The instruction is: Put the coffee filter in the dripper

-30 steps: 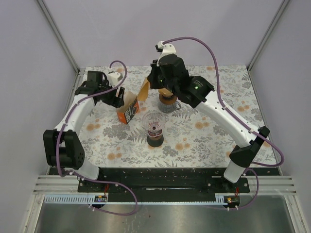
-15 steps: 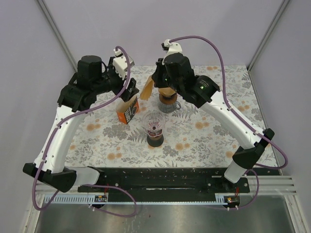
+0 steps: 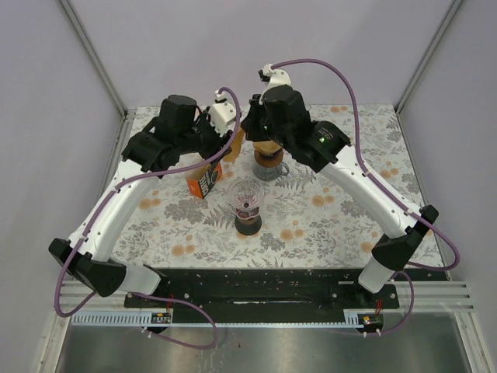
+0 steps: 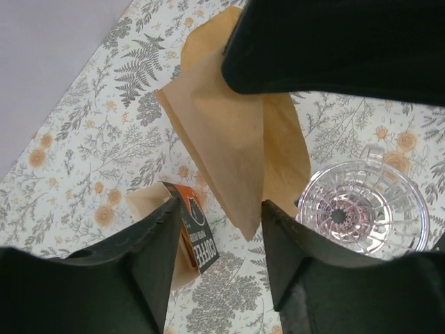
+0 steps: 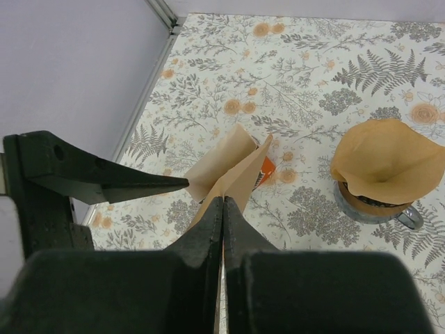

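Right fingers (image 5: 217, 217) clenched on brown paper coffee filter (image 5: 233, 174), aloft over far counter (image 3: 334, 217) | left fingers (image 4: 165, 233) spread, flanking its lower tip | empty glass dripper (image 3: 247, 200) nearer, centre | risk: thin paper tears or slips free if both arms tug.

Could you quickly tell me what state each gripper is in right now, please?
Left gripper: open, holding nothing, close to the coffee filter.
Right gripper: shut on the coffee filter.
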